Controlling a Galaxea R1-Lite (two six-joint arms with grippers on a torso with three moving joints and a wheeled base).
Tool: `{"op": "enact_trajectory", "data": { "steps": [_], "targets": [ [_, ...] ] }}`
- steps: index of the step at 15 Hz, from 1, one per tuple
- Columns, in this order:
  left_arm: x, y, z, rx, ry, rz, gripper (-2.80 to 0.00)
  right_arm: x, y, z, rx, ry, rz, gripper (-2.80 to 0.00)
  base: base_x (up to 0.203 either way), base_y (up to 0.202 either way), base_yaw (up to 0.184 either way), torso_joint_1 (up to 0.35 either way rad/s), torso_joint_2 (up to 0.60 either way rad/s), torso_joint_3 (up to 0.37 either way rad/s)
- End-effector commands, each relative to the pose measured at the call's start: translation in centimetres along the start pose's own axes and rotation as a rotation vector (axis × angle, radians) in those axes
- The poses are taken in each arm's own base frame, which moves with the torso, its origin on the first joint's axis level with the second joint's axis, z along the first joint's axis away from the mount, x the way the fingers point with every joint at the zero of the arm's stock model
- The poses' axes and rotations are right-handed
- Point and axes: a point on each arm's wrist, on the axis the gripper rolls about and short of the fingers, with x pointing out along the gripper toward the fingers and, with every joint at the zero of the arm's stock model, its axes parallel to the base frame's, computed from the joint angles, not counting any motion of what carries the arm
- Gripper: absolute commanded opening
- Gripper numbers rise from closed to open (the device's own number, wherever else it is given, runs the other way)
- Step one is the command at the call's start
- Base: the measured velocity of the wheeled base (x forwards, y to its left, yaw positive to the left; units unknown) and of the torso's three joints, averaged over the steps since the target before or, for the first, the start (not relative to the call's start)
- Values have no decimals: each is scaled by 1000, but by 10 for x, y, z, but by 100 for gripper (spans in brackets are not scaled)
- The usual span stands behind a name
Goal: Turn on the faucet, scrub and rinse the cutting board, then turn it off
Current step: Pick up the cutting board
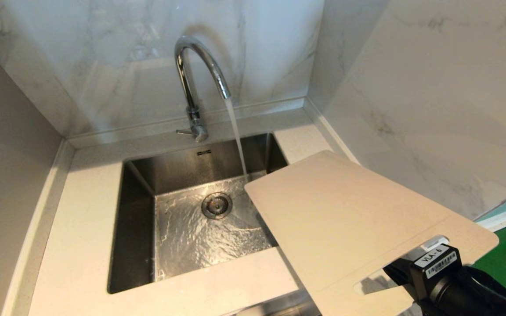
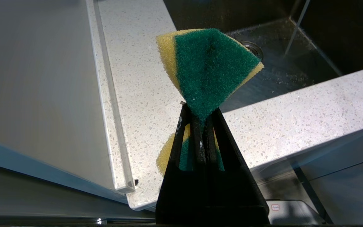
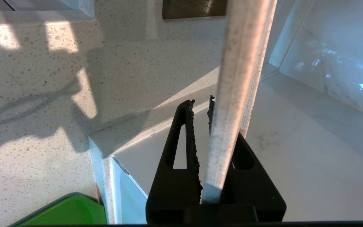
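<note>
Board held short of the stream

My left gripper [image 2: 200, 126] pinched the sponge [image 2: 211, 67] beside the sink [image 1: 139, 210]. Faucet [image 1: 193, 74] ran. My right gripper [image 3: 202, 107] clamped the board [image 1: 345, 215] by its edge; wet, it could slip.

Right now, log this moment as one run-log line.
faucet: running into sink | right end effector: grips cutting board by its edge, beside stream | left end effector: shut on sponge | scrubbing: not begun
</note>
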Motion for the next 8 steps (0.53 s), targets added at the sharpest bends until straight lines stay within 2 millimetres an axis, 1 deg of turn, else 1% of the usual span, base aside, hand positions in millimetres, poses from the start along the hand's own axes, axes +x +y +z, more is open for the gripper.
{"op": "enact_trajectory", "data": {
  "steps": [1, 8],
  "targets": [
    [0, 0, 0, 0, 1, 0, -280, 0, 0, 0, -10, 2, -1, -280, 0, 0, 0, 0, 0, 0],
    [0, 0, 0, 0, 1, 0, -280, -2, 1, -1, -8, 2, -5, -280, 0, 0, 0, 0, 0, 0]
  ]
}}
